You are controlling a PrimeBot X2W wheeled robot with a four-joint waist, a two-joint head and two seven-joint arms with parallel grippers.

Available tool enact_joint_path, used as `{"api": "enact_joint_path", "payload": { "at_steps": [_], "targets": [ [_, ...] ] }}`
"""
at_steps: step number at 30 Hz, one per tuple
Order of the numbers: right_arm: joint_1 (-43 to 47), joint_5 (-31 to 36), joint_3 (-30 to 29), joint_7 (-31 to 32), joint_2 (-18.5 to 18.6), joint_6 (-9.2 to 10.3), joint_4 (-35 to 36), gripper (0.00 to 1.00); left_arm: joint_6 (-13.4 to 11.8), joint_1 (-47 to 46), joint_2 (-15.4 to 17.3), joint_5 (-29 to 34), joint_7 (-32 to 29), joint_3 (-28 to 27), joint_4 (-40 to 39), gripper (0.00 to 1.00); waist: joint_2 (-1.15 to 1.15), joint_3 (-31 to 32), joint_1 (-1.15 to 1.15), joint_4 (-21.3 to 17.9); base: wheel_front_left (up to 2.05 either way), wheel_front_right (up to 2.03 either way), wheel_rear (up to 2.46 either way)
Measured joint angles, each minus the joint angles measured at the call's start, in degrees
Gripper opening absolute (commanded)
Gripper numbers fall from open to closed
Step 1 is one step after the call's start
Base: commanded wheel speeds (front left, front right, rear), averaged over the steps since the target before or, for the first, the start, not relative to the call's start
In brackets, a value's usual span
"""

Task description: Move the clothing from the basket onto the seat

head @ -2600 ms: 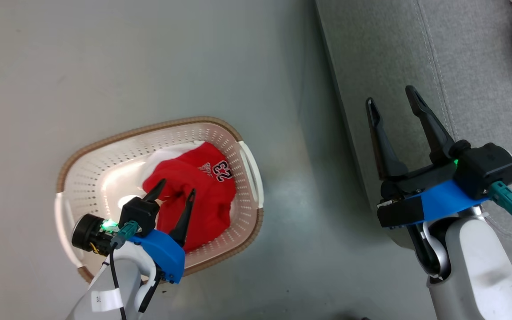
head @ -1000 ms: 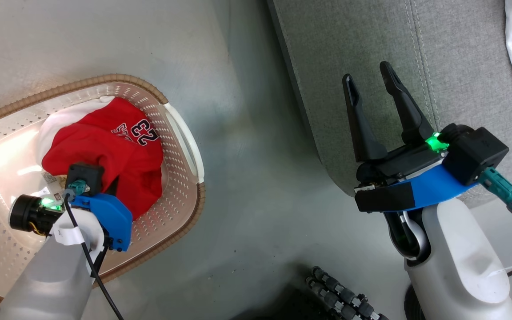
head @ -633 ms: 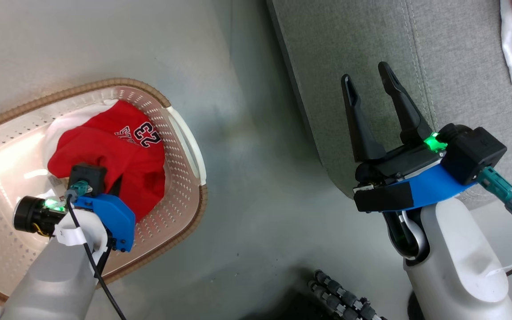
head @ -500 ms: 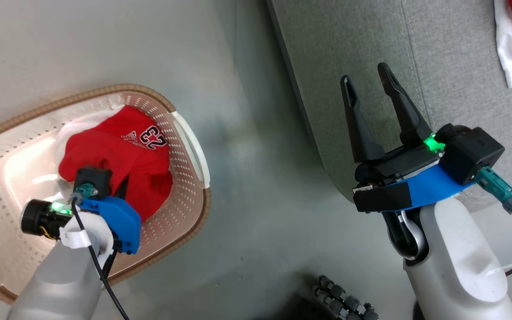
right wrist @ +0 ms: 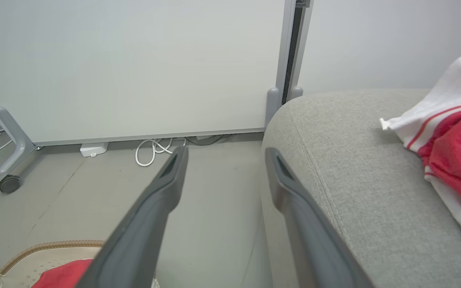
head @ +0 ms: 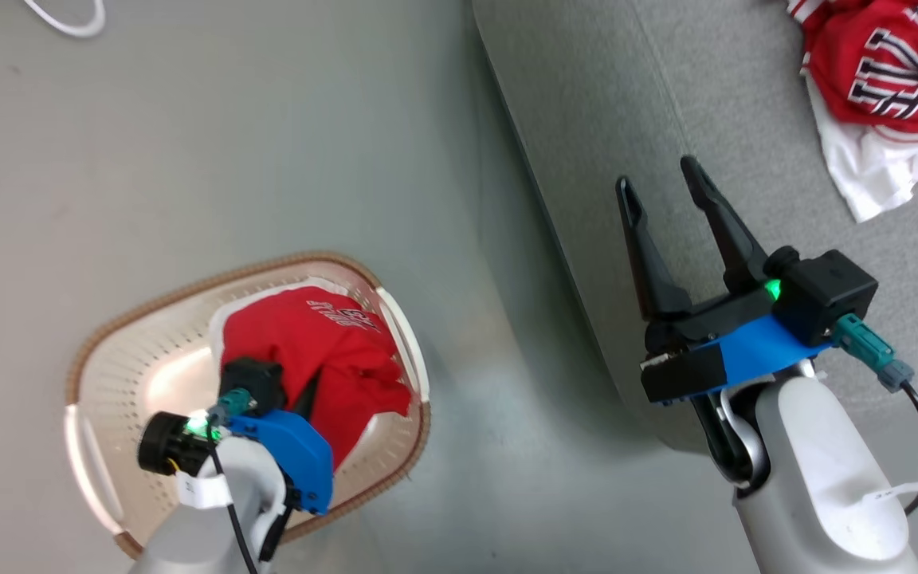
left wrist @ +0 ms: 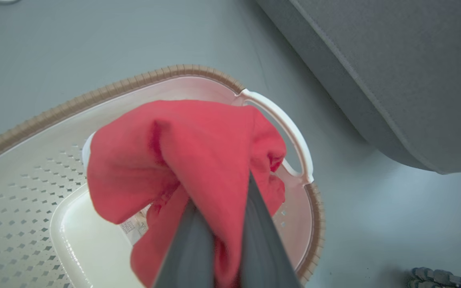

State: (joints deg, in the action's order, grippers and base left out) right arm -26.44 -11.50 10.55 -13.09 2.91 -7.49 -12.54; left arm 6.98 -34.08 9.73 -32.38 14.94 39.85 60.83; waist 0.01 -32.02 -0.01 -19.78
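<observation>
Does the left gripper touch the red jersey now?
Touching. The left wrist view shows the left gripper shut on the red jersey, with fabric pinched between its jaws.

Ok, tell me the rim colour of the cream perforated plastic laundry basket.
Brown, woven-look rim; the left wrist view shows it best.

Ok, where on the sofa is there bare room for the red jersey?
Bare: the grey seat between its rounded floor-side edge and the red-and-white pile. The open right pincer hangs over that strip's near part. Crowded: around the pile, upper right of the head view.
</observation>
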Motion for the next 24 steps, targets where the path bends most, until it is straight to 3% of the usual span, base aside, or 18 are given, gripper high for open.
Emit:
{"api": "enact_joint_path", "payload": {
  "at_steps": [14,24],
  "targets": [
    [10.3,3.2,-5.2,6.2,0.0,0.00,2.2,1.00,0.4,7.5,-2.5,1.9,0.1,0.2,-11.5,0.00,0.00,18.9,-0.01,7.3,0.00,0.00,0.00],
    [16.7,3.6,-6.5,9.6,0.0,0.00,4.9,1.00,0.4,7.9,-2.4,2.1,0.1,2.8,-19.4,0.00,0.00,28.2,-0.01,13.7,0.00,0.00,0.00]
  ]
}}
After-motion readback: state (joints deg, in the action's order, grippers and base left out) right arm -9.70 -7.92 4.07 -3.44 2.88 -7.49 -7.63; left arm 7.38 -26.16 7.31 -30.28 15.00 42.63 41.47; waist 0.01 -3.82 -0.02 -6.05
